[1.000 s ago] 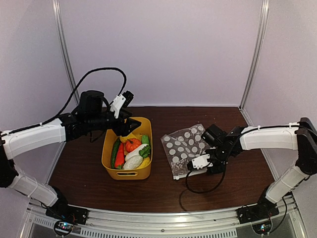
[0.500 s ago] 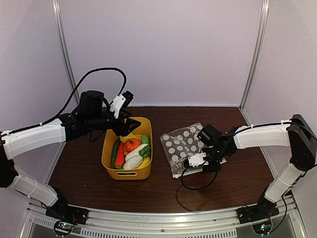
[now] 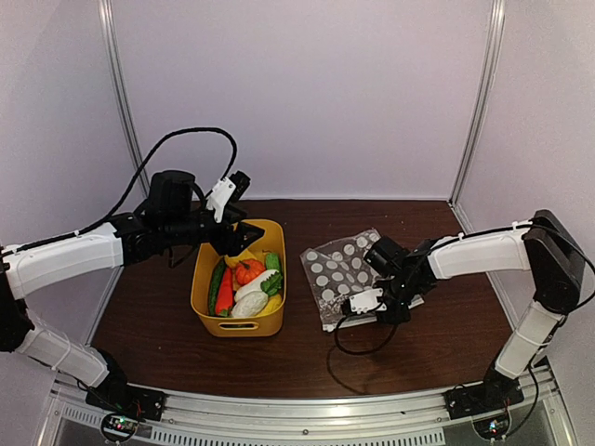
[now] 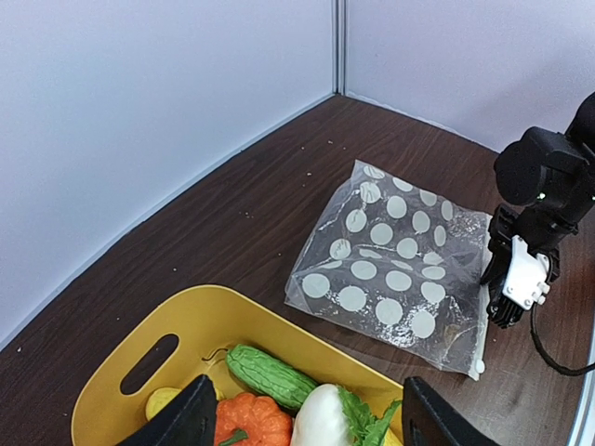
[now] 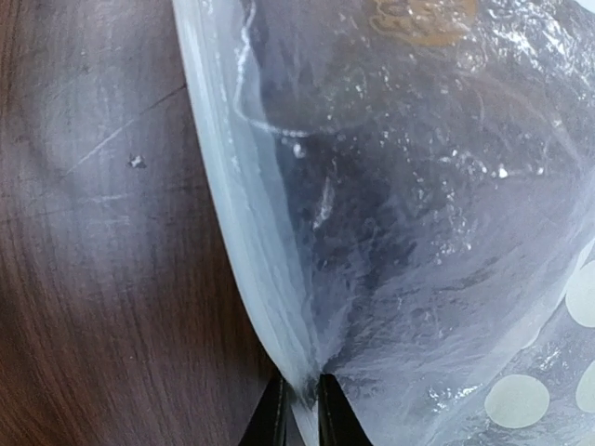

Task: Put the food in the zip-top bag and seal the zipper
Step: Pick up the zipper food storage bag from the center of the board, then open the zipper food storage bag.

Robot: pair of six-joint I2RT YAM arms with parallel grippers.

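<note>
Clear dotted film of the zip-top bag [image 3: 339, 269] lies flat on the brown table [image 3: 167, 316], right of centre. It is just right of the yellow tub [image 3: 237, 325] and apart from it.

Right gripper [image 5: 299, 413]: jaws are drawn almost together on the bag's edge, with the zipper [image 5: 249, 251] strip running straight into the gap between the 2 tips. It counts as a pinch on the bag at the middle of its near edge. The grip is probably taken at the mouth edge so the mouth can be lifted and held open for loading. Whether 1 layer or both are caught cannot be told. If both are, the mouth is not expected to open.

Left gripper [image 4: 311, 418]: jaws are spread wide and nothing is held. It is parked above the far end of the tub with its fingers well above the pile. It is judged to be staged there for a pick once the bag is held open.

All visible food [image 3: 246, 279] sits in the tub: cucumber [image 4: 270, 372], pumpkin [image 4: 246, 423], carrot [image 3: 225, 293] and a white piece [image 4: 316, 418], packed touching each other. 0 pieces are seen bagged, and sealing is not started.

Risk: the film is thin and floppy, so the narrow strip could slip out of the tips when lifted.
</note>
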